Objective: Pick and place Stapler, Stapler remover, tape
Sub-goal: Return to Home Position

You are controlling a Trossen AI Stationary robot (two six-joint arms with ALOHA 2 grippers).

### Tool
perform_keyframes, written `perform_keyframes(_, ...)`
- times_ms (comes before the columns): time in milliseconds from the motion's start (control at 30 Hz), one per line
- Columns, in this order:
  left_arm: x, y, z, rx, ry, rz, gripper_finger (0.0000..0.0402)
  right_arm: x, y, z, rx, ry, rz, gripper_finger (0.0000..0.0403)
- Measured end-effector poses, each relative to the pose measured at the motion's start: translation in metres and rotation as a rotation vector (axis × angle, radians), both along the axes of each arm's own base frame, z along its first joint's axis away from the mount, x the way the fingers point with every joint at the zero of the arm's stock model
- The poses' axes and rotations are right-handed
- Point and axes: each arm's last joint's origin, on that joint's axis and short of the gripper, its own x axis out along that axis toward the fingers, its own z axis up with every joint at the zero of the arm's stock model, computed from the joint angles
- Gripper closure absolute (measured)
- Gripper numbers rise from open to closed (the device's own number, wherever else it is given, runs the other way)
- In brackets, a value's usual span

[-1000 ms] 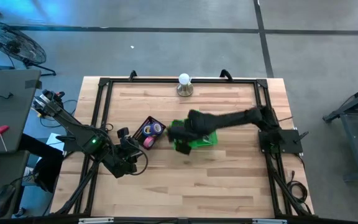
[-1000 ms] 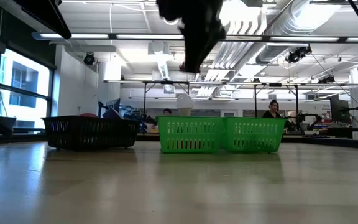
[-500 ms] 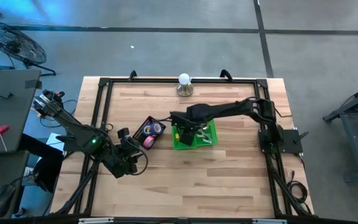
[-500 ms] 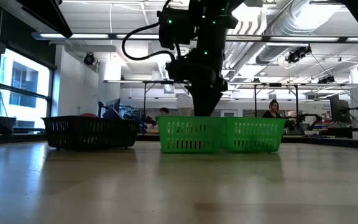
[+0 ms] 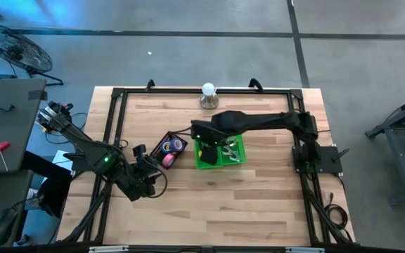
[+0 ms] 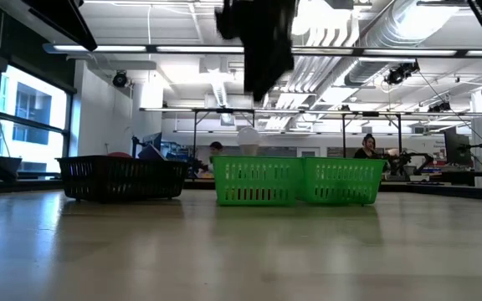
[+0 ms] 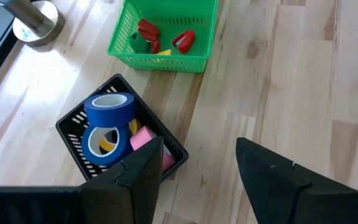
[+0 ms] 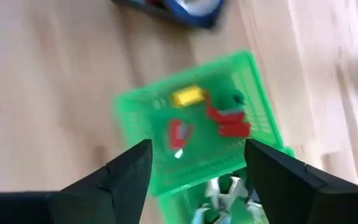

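A black basket [image 7: 176,149] holds the tape: blue rolls [image 7: 109,109], a yellow one [image 7: 107,143] and a pink one [image 7: 143,138]. Right of it on the table stands a green basket [image 7: 160,61] with red items [image 8: 229,121] and a yellow one [image 8: 188,95] inside. A second green basket [image 6: 341,180] stands beside it. My right gripper [image 8: 199,149] hangs open above the green basket [image 5: 232,163], pointing down, nothing between its fingers. My left gripper [image 7: 199,146] waits open near the table's left front [image 5: 150,184], aimed at the black basket.
A white bulb on a metal base [image 5: 208,96] stands at the far edge behind the baskets. A black frame [image 5: 114,105] runs around the tabletop. Bare wood lies in front of the baskets toward the near edge.
My right gripper dipped down to the green basket's rim half a second ago and has risen well clear of it again. Its arm has swung a little toward the table's far edge.
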Motion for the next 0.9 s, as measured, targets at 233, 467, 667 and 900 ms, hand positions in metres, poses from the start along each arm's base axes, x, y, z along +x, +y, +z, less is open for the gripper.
perform_keyframes(233, 0.001, 0.000, 0.001, 0.007, -0.017, 0.003, 0.0206, -0.042, 0.062, 0.082, -0.117, -0.157, 0.196, 0.0156)
perform_keyframes(467, 0.031, 0.009, 0.019, 0.283, -0.165, -0.168, 0.0206, -0.126, 0.107, 0.114, -0.250, -0.125, 0.253, 0.0155)
perform_keyframes(667, 0.066, 0.041, 0.051, 0.211, -0.352, -0.540, 0.0206, -0.209, 0.116, 0.127, -0.320, -0.358, 0.267, 0.0155)
perform_keyframes(900, 0.057, 0.123, 0.066, 0.037, -0.397, -0.371, 0.0206, -0.295, 0.093, 0.096, -0.053, -0.817, 0.419, 0.0154)
